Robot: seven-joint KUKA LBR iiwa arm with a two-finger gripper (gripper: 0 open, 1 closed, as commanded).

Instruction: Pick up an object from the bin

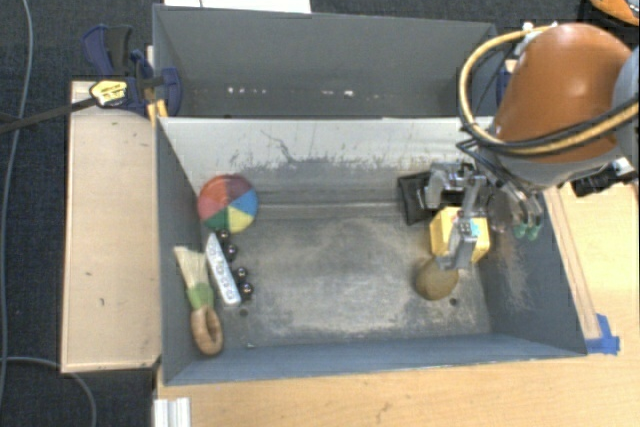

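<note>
My gripper reaches down into the right part of the bin. Its tip is right above a small olive-brown rounded lump on the bin floor and looks to be touching the lump's top. A yellow block sits just behind the tip, partly hidden by the gripper. A black boxy thing lies a little further back, against the rear wall.
At the left side lie a ball with red, yellow, blue and green segments, a silver toy with black wheels and a pale brush with a wooden loop handle. The arm's orange dome hangs over the bin's right rear corner.
</note>
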